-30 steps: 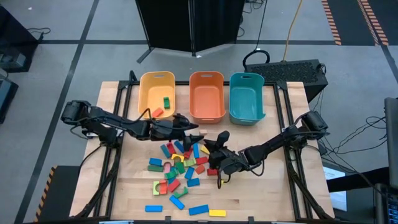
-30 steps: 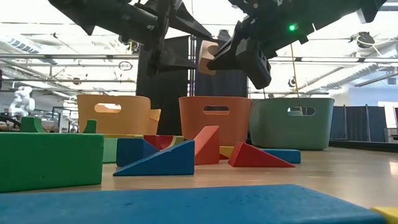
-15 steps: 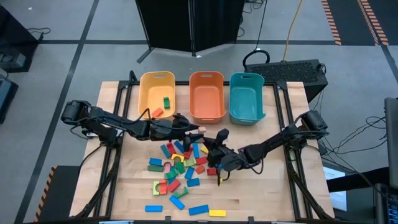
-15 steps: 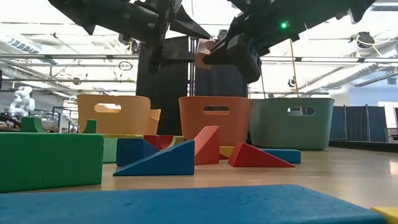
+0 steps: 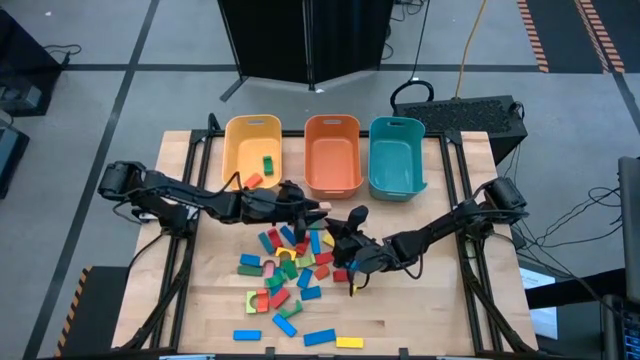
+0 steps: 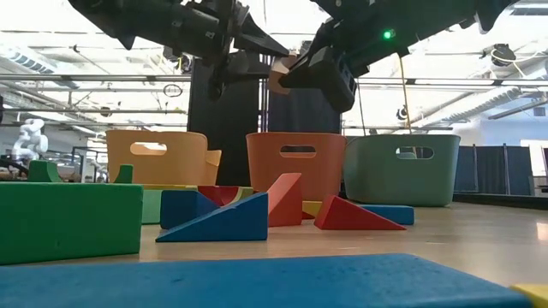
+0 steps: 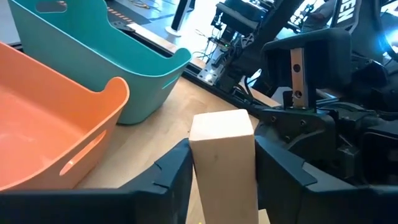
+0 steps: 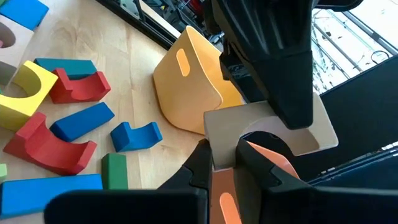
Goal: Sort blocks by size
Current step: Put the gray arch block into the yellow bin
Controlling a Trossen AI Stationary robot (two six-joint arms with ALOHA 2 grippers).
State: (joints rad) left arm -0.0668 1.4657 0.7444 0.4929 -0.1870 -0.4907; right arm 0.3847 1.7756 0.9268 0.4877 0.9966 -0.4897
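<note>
A pale wooden arch block hangs above the middle of the table, in front of the orange bin, between both grippers. My left gripper reaches in from the table's left and is shut on it. My right gripper comes from the right and is shut on the same block. In the low view the pale block shows high above the table between the two dark grippers. The other coloured blocks lie loose on the table below and nearer the front edge. My left gripper pinches the pale block's two opposite flat sides between its two fingers, coming level from the table's left. The block is lifted clear of the table. My right gripper pinches one leg of the arch between its two fingers, coming from the table's right. The arch's other end sticks out beyond the fingers, between those of the left gripper.
Three bins stand in a row at the far edge: yellow, orange and teal. The yellow bin holds a green block and a red one. Bare tabletop lies at the right and near left.
My left gripper's fingers have closed in on the pale block and taken hold of it. My right gripper has kept its hold and carried the block a little toward the left gripper and the far edge.
</note>
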